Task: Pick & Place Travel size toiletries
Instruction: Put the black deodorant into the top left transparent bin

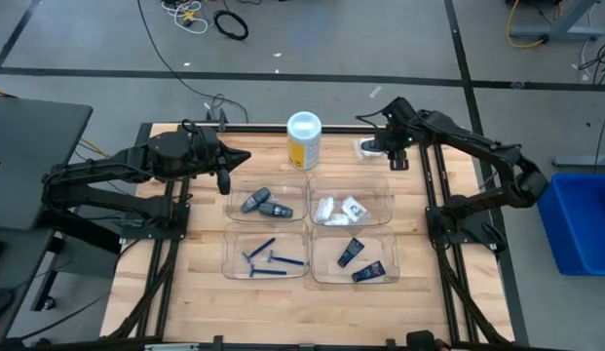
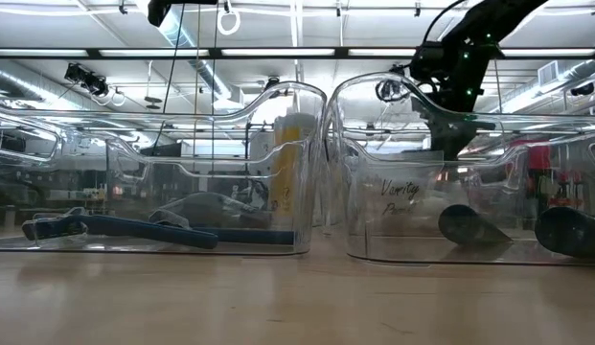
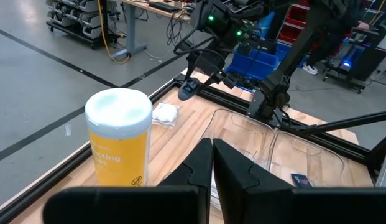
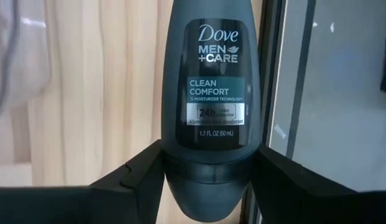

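The right gripper (image 4: 208, 171) holds a grey deodorant stick (image 4: 210, 93) between its two dark fingers (image 4: 133, 180), which press on the stick's rounded end; the label faces the wrist camera. In the high view this gripper (image 1: 397, 148) sits at the upper right of the table (image 1: 185, 312), above the wood near the far edge, just beside a white crinkly packet (image 1: 368, 148) lying loose on the table.

The left gripper (image 3: 212, 163) has its fingers closed together with nothing between them. In the high view it (image 1: 224, 177) hangs left of centre, just off the upper left tray's corner. Ahead of it in its wrist view stands the yellow canister (image 3: 119, 144) with a white lid, at the top centre of the table in the high view.

Four clear trays (image 1: 234, 210) form a square in the middle of the table. The upper left one holds two more grey sticks (image 1: 266, 203). The upper right one holds white packets (image 1: 341, 208). The lower left one holds blue razors (image 1: 271, 257). The lower right one holds two dark blue tubes (image 1: 359, 261).

In the low view the razors (image 2: 115, 226) lie in the left tray, and the dark tubes (image 2: 469, 224) lie in the right tray.
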`<action>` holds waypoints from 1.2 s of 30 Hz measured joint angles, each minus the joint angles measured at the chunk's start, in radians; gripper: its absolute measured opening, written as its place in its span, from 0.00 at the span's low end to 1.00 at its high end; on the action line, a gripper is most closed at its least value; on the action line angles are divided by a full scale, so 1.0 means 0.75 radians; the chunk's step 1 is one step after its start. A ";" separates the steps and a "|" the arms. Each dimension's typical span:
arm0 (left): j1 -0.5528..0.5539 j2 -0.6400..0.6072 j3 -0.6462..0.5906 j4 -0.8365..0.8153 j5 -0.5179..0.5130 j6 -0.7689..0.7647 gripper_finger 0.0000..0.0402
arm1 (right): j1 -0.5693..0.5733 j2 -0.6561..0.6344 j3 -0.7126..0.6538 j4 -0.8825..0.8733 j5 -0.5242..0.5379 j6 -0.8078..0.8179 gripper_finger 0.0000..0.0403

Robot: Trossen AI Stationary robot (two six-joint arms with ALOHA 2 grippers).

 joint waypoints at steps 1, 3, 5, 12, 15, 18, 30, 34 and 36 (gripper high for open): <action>0.000 0.000 0.000 0.001 0.000 0.000 0.06 | 0.008 -0.005 0.000 0.008 -0.011 0.015 0.51; 0.000 0.000 0.000 0.007 0.000 0.002 0.06 | 0.034 -0.012 0.000 0.031 -0.013 0.042 0.51; 0.000 0.000 0.000 0.006 0.000 0.004 0.06 | 0.064 -0.014 0.000 0.056 -0.013 0.070 0.52; 0.000 0.000 0.000 0.006 0.000 0.001 0.06 | 0.180 -0.029 0.000 0.107 -0.013 0.125 0.51; 0.000 0.000 0.000 0.007 0.000 0.001 0.06 | 0.210 -0.031 0.000 0.110 -0.012 0.164 0.52; 0.001 0.000 0.000 0.008 0.000 0.004 0.06 | 0.239 -0.031 0.000 0.110 -0.010 0.230 0.51; 0.000 0.000 0.000 0.009 0.007 0.001 0.06 | 0.437 -0.031 0.000 0.124 -0.094 0.484 0.51; 0.000 0.000 0.000 0.009 0.007 0.000 0.06 | 0.511 -0.031 0.000 0.113 -0.093 0.535 0.52; 0.000 0.000 0.000 0.009 0.007 0.000 0.06 | 0.544 -0.031 0.000 0.114 -0.093 0.550 0.52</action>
